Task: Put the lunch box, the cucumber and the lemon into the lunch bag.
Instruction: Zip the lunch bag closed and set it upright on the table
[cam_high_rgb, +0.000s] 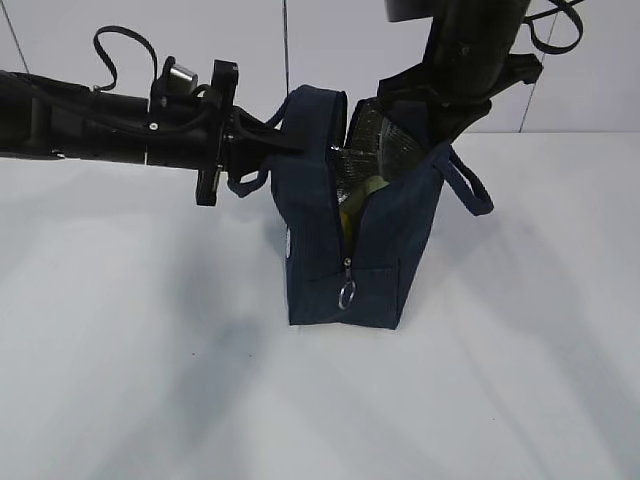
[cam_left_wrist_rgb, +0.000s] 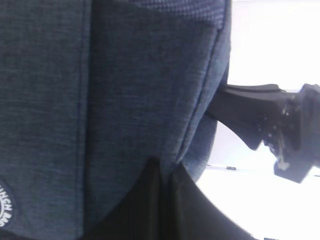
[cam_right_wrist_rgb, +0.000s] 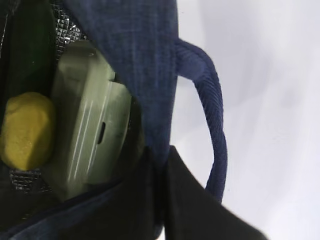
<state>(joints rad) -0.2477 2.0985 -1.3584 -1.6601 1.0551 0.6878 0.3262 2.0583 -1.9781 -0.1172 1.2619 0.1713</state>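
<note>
While both tools pinch the lunch bag (cam_high_rgb: 340, 250)'s rim shut-jawed, the lemon (cam_right_wrist_rgb: 26, 129), cucumber (cam_right_wrist_rgb: 27, 55) and lunch box (cam_right_wrist_rgb: 87, 130) lie inside, just left of the right tool (cam_right_wrist_rgb: 159, 155).

The lunch bag (cam_high_rgb: 340, 240) stands upright mid-desk (cam_high_rgb: 150, 380). Inside it (seen from the right wrist), the lemon (cam_right_wrist_rgb: 26, 130) sits at 9 o'clock of the lunch box (cam_right_wrist_rgb: 87, 125), the cucumber (cam_right_wrist_rgb: 30, 45) at the lemon's 12 o'clock.
</note>
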